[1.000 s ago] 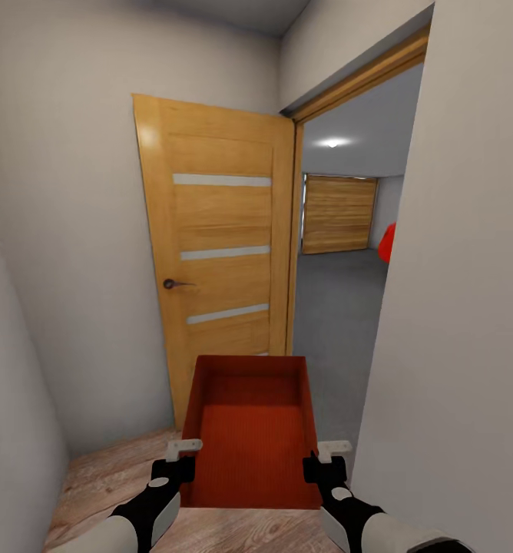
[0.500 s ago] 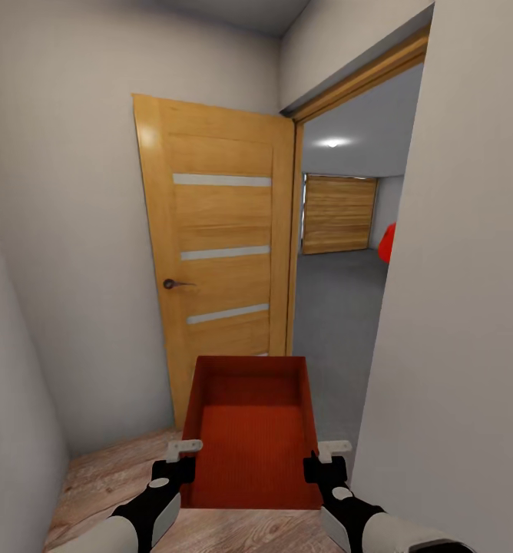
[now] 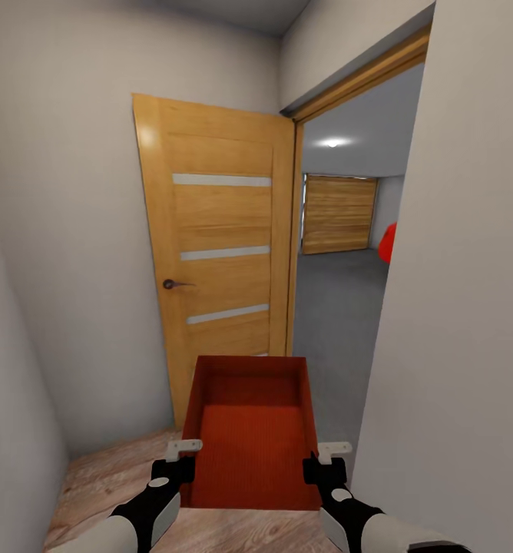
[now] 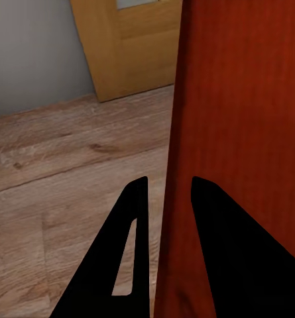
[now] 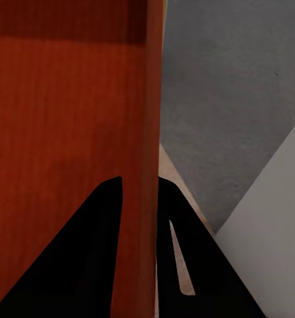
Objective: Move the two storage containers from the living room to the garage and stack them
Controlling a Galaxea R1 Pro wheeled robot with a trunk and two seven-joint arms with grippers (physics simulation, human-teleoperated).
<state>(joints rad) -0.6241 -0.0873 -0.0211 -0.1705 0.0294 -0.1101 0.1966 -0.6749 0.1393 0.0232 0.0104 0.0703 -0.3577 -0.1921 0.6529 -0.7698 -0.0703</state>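
An orange-red storage container [image 3: 253, 430] hangs in front of me above light wood planks, carried by both arms. My left gripper [image 3: 181, 461] is shut on its left wall [image 4: 177, 199]; my right gripper [image 3: 318, 461] is shut on its right wall [image 5: 147, 165]. In each wrist view the thin wall runs between the two black fingers. Through the doorway ahead lies the garage with its dark grey floor [image 3: 337, 307], a slatted wooden panel door [image 3: 339, 213] and a sliver of the red car [image 3: 387, 242]. The second container is out of view.
An open wooden door [image 3: 214, 253] with a dark handle [image 3: 176, 284] stands left of the doorway. A pale wall [image 3: 464, 292] closes in on the right, another [image 3: 11, 430] on the left. The passage is narrow.
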